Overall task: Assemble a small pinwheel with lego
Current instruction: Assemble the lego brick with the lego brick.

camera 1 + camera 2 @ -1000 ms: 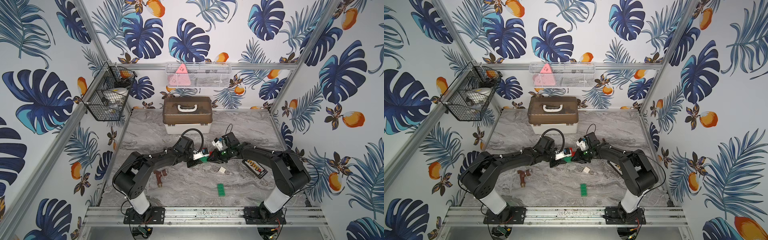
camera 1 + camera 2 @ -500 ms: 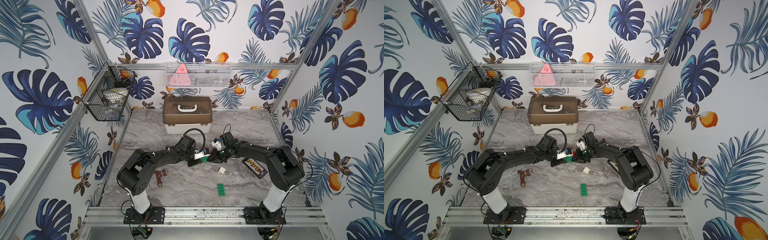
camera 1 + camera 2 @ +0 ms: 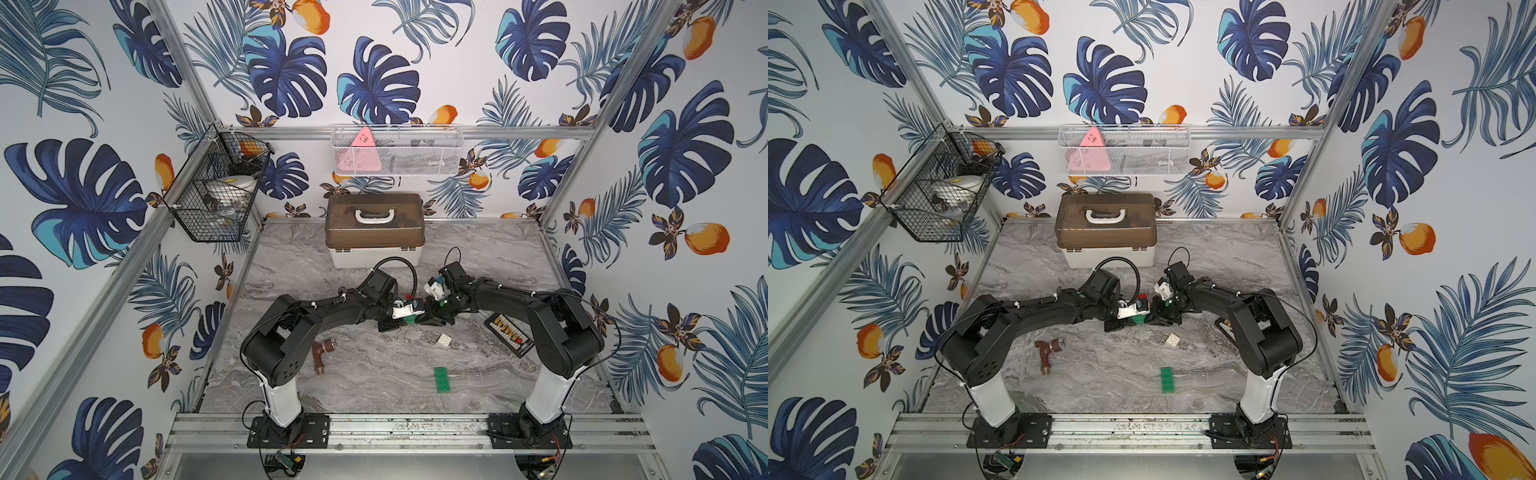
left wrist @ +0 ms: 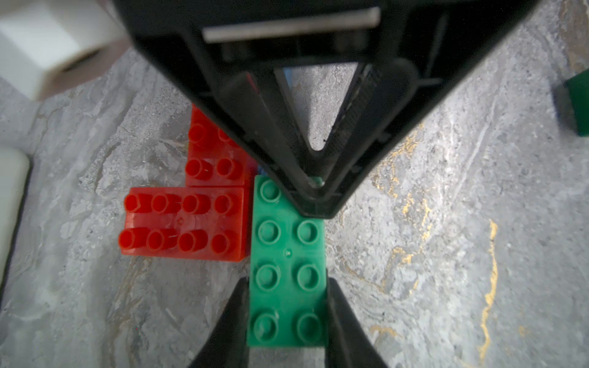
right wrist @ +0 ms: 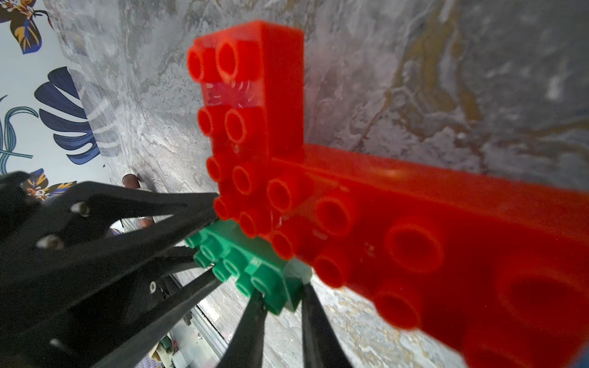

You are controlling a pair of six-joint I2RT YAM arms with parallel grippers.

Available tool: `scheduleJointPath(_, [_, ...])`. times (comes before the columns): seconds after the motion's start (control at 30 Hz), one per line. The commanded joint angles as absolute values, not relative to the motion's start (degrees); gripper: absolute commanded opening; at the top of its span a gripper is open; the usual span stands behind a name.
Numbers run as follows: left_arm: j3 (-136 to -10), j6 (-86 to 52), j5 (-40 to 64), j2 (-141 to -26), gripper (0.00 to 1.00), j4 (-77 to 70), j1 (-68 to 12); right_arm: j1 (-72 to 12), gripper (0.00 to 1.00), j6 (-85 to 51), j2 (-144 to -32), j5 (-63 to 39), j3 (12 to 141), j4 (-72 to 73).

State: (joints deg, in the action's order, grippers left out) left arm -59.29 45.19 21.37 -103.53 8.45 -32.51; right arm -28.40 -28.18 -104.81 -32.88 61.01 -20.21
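The partly built pinwheel sits mid-table between both arms. In the left wrist view two red bricks form an L, a sliver of blue shows under them, and a green brick lies against their side. My left gripper is shut across the near end of that green brick. My right gripper is shut on its far end, tips over a stud. A loose green brick and the white square brick lie nearer the front.
A black button board lies beside the right arm. A brown pipe fitting lies by the left arm. A lidded toolbox stands at the back, with wire baskets on the walls.
The right jaws have closed a little further on the green brick's end. Both grippers stay at the build, and the loose bricks have not moved.
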Motion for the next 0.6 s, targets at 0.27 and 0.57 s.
scheduleJointPath(0.27, [-67.86, 48.82, 33.02, -109.04, 0.00, 18.34, -31.00, -28.65, 0.21, -31.81, -106.41, -29.77, 63.91, -21.90])
scheduleJointPath(0.57, [-67.94, 49.91, 30.21, -109.95, 0.00, 19.80, -31.14, -27.45, 0.19, -32.61, -108.22, -28.44, 66.06, -23.43])
